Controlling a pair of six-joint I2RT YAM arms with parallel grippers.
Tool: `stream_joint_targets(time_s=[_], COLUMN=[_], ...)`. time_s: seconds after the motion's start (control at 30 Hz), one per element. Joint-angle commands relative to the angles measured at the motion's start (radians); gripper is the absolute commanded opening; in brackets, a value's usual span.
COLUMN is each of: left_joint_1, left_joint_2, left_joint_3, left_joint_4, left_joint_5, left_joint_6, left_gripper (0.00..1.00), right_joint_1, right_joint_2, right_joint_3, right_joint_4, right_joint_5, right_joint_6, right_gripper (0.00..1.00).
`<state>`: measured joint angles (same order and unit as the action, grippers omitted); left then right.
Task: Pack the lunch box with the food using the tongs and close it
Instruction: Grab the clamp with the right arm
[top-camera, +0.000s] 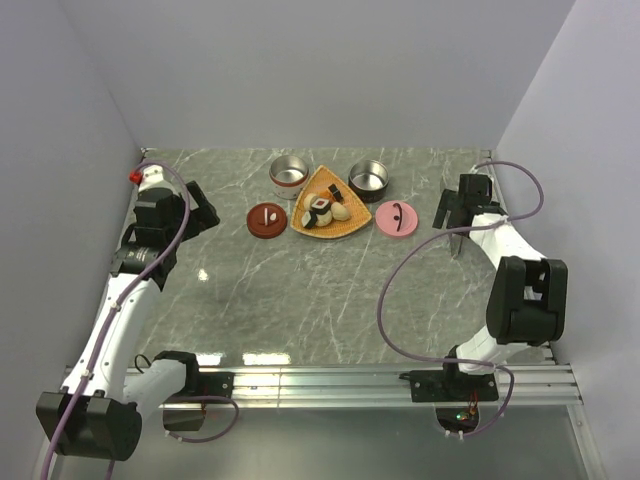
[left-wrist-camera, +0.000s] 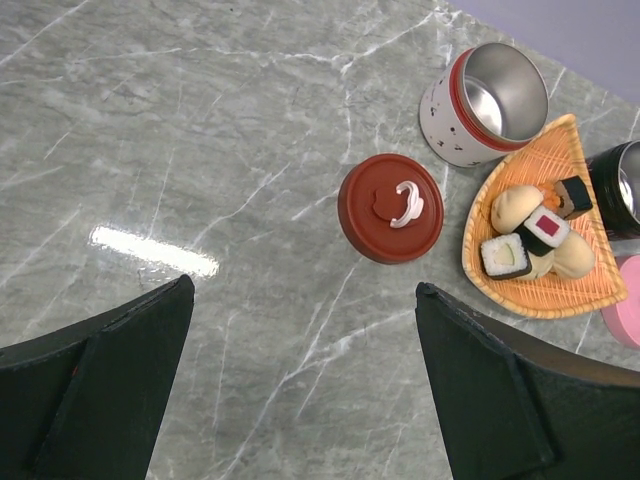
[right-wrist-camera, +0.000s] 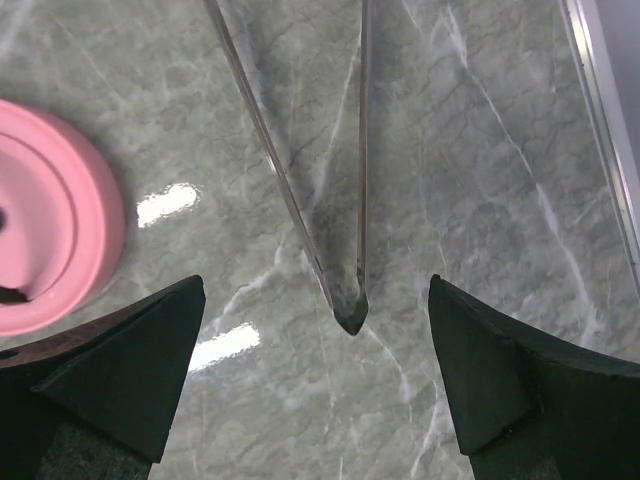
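The food (top-camera: 323, 208) is piled on an orange woven tray (top-camera: 345, 232) at the back middle; the left wrist view shows rice rolls and pale lumps (left-wrist-camera: 530, 235). Two round steel lunch box tins stand behind the tray, a white one (top-camera: 288, 172) and a dark one (top-camera: 368, 178). Their lids lie flat beside the tray: a red-brown lid (top-camera: 267, 219) and a pink lid (top-camera: 396, 218). The silver tongs (right-wrist-camera: 345, 250) lie on the table, joined end between the fingers of my right gripper (right-wrist-camera: 316, 285), which is open above them. My left gripper (left-wrist-camera: 305, 290) is open over bare table, near the red-brown lid (left-wrist-camera: 390, 207).
The table is grey marble, walled in by pale panels on three sides. A metal rail (top-camera: 330, 380) with both arm bases runs along the near edge. In the right wrist view the table's edge strip (right-wrist-camera: 600, 100) lies just right of the tongs.
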<state>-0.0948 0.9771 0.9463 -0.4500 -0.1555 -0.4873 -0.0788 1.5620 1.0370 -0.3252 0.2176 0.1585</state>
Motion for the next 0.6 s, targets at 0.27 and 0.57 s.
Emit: stream_joint_targets(time_s=[0.27,0.57], left_joint_1=[0.006,0.004], left_joint_2=[-0.025,-0.034], left_joint_3=[-0.012,-0.014], left_joint_4=[0.047,0.037], left_joint_5=[0.028,0.020], left_joint_6=[0.003,0.001], left_gripper=[1.00,0.99], right_joint_1=[-0.024,-0.061], right_joint_2=[0.187,0.260], right_joint_3=[0.101,0.138], right_joint_4=[-0.018,-0.011], right_joint_5=[0.011,-0.041], right_joint_6=[-0.008,-0.023], right_gripper=[0.95,0.86])
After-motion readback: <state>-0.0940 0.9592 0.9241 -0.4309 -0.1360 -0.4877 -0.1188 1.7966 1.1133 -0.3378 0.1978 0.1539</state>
